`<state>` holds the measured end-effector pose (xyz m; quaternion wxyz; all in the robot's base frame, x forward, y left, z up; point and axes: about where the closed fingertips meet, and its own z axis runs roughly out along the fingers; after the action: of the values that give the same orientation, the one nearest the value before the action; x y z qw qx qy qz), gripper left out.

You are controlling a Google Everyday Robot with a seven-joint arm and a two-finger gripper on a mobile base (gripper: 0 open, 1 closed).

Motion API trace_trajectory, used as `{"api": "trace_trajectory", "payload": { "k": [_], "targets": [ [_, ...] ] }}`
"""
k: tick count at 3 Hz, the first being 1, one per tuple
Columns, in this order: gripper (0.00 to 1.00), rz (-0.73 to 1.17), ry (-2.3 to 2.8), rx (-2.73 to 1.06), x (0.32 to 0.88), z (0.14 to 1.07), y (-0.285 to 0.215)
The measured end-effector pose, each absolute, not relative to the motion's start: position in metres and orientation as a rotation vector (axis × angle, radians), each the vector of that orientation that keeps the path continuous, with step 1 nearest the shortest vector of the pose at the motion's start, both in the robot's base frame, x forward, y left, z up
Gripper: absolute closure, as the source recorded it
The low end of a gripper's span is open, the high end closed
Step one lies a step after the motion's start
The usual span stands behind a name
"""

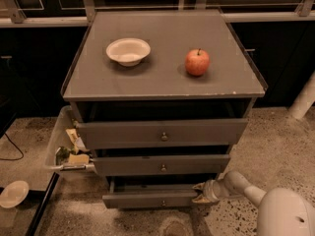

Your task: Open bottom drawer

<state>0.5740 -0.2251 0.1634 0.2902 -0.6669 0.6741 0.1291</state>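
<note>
The grey cabinet has three drawers. The bottom drawer is the slimmest front, with a small round knob at its centre, and it stands pulled out a little. My gripper is at the drawer's right end, its fingers against the front's right edge. My white arm reaches in from the lower right.
A white bowl and a red apple sit on the cabinet top. The top drawer and middle drawer are also slightly out. A bin of snacks stands left of the cabinet. A white plate lies on the floor.
</note>
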Motion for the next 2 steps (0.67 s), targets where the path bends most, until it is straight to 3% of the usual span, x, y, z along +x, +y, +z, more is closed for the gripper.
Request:
{"api": "trace_trajectory", "payload": {
  "k": [1, 2],
  "targets": [
    [0.74, 0.363, 1.778, -1.775, 0.566, 0.162, -0.226],
    [0.75, 0.389, 1.789, -1.768, 0.552, 0.158, -0.230]
  ]
}}
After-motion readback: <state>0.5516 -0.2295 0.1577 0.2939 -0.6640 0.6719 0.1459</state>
